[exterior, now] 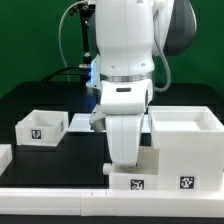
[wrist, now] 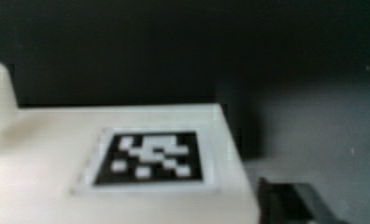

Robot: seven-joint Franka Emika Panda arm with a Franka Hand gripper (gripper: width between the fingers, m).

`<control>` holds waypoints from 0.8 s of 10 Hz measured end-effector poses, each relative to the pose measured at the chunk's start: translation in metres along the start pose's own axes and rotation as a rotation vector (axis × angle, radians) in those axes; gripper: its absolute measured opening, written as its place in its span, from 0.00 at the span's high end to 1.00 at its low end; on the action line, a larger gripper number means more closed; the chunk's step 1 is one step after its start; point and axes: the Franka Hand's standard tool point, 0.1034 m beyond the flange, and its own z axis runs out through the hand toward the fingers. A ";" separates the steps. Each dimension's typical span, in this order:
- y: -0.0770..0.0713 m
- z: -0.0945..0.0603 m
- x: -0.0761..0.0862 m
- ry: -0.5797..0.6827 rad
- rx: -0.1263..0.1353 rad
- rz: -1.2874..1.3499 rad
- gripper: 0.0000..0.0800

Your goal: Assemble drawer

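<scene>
The large hollow casing (exterior: 186, 148) stands at the exterior view's right, with a tag on its front. A small tray box (exterior: 137, 182) with a tag sits right beside it. My gripper (exterior: 124, 160) is low over this tray, its fingers hidden behind the white hand. In the blurred wrist view a white face of the tray (wrist: 57, 150) with its tag (wrist: 155, 158) fills the near field. One dark fingertip (wrist: 315, 205) lies against the tray's edge; the other finger is hidden. Another tray box (exterior: 40, 127) sits at the left.
A further white part (exterior: 84, 120) lies behind the arm. A long white strip (exterior: 50, 200) runs along the front of the black table (exterior: 30, 100). A green wall stands behind. Cables hang from the arm at the back.
</scene>
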 end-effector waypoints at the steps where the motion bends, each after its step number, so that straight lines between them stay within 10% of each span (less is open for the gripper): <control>1: 0.003 -0.010 -0.003 -0.003 -0.004 -0.013 0.44; 3: 0.017 -0.039 -0.021 0.008 0.000 -0.056 0.21; 5: 0.025 -0.049 -0.044 0.052 0.004 -0.040 0.19; 8: 0.027 -0.023 -0.090 0.174 0.040 -0.085 0.19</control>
